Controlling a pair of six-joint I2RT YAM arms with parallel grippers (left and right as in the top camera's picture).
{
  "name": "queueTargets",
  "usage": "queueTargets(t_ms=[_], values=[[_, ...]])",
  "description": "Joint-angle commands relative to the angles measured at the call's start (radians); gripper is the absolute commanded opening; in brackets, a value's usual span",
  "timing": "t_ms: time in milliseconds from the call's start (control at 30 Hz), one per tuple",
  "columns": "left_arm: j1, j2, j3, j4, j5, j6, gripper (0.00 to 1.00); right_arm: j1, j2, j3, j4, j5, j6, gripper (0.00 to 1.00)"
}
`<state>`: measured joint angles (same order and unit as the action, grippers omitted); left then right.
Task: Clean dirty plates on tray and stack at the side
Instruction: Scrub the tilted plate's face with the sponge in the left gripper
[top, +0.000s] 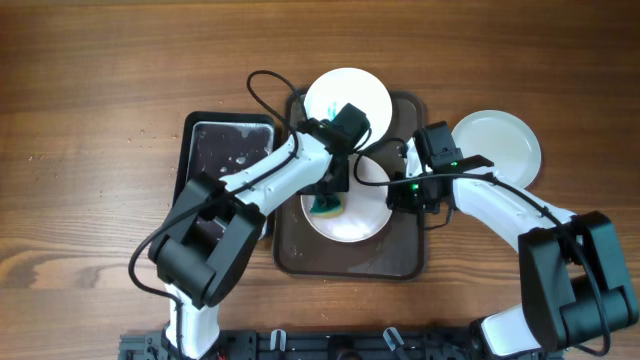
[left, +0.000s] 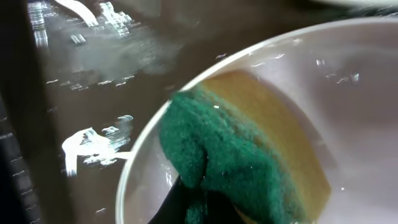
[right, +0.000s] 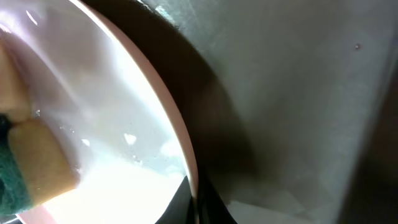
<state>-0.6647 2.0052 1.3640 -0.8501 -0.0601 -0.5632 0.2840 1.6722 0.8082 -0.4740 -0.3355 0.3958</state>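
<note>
Now the left jaws pinch the green sponge (top: 327, 206) against the white plate (top: 352, 228) on the brown tray (top: 345, 262). The right jaws clamp that plate's right rim; another plate (top: 497, 148) lies on the desk (top: 100, 100) beside the tray.

Both arms reach in toward the middle, elbows bent and wrists tipped down. The left gripper (top: 329, 197) is clamped on a sponge (left: 236, 155). The right gripper (top: 393, 192) pinches the rim of a plate (right: 124, 118).

Left claw (top: 331, 192) holds green sponge (top: 327, 207) on white plate (top: 352, 228) in brown tray (top: 350, 266); right claw (top: 397, 192) clamps its right rim. Second plate (top: 500, 147) on desk (top: 80, 150), right.
</note>
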Motion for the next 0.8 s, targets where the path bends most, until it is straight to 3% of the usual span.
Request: queueTargets(t_ms=[0, 133, 500, 567, 767], values=[[-0.005, 0.047, -0.025, 0.127, 0.333, -0.018, 0.04, -0.012, 0.03, -0.003, -0.016, 0.074, -0.004, 0.04], [-0.061, 0.047, -0.025, 0.22, 0.459, -0.018, 0.04, -0.012, 0.03, -0.003, -0.017, 0.074, -0.031, 0.04], [-0.145, 0.077, -0.025, 0.266, 0.462, -0.027, 0.04, -0.012, 0.03, -0.002, -0.037, 0.074, -0.03, 0.04], [-0.138, 0.077, -0.025, 0.227, 0.42, -0.021, 0.04, -0.012, 0.03, -0.003, -0.039, 0.074, -0.03, 0.04], [-0.098, 0.074, -0.025, 0.055, 0.092, -0.021, 0.04, -0.012, 0.03, -0.002, -0.04, 0.074, -0.031, 0.04]])
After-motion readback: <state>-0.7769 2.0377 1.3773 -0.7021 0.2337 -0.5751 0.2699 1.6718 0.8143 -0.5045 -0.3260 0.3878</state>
